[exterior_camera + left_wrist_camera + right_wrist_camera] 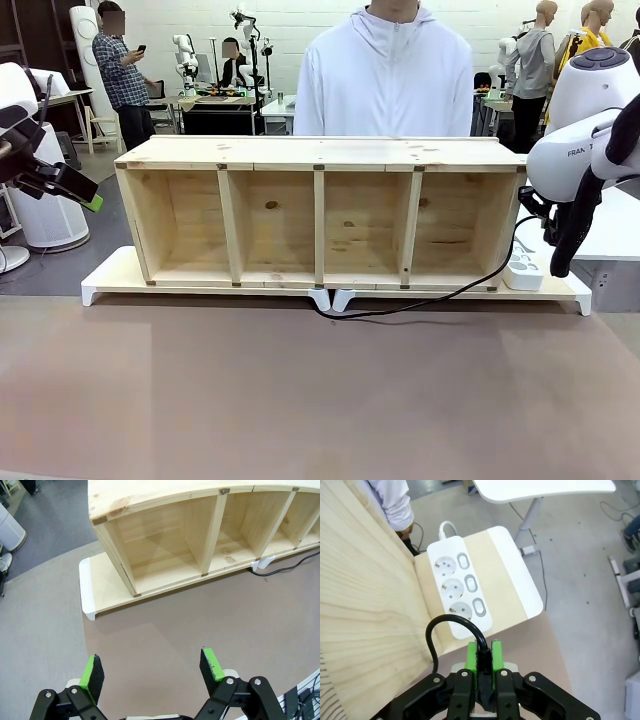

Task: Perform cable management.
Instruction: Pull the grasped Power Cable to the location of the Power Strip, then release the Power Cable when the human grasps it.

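The right gripper (483,667) is pinching the thin black cable (479,645), jaws clamped, probably near its plug; it should line up squarely over the white three-socket power strip (460,594) at right of frame. The left gripper (154,669) is hanging wide, empty.

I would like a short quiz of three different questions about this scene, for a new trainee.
1. True or false: the right gripper is shut on the thin black cable.
2. How many sockets does the white plastic power strip have?
3. The left gripper is: A) open, holding nothing; B) shut on a plug; C) inside the pale wooden shelf.

Key: 1 true; 2 three; 3 A.
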Available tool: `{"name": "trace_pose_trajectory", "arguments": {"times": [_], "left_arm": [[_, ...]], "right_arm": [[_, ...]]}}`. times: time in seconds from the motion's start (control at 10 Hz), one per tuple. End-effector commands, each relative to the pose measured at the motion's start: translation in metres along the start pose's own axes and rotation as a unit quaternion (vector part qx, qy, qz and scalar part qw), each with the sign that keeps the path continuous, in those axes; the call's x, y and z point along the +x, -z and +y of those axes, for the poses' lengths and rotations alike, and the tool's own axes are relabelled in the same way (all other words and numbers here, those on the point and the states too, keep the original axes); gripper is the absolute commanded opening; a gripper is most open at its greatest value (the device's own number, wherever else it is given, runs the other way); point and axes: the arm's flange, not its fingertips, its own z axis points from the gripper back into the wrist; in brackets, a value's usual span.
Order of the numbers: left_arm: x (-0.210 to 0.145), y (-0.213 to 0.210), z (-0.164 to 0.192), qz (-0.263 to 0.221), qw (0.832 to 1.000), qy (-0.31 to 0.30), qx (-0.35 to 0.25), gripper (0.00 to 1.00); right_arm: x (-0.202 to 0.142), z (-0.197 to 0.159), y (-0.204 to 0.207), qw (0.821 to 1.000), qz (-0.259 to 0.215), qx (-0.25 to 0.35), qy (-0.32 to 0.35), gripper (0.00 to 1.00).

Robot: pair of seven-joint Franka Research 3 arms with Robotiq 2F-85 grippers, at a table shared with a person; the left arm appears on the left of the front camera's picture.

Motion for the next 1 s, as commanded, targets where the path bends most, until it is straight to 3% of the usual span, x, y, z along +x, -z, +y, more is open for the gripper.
{"name": "trace_pose_trajectory", "arguments": {"times": [0.0, 0.9], "left_arm": [[0.0015, 0.0014, 0.0003, -0.005, 1.0, -0.001, 0.002, 1.0], [0.0015, 0.0014, 0.0003, -0.005, 1.0, -0.001, 0.002, 1.0]], "right_arm": [[-0.0004, 0.0013, -0.0002, 1.0, 0.0, 0.001, -0.006, 0.14], [-0.0004, 0.0013, -0.0002, 1.0, 0.0, 0.001, -0.006, 0.14]]}}
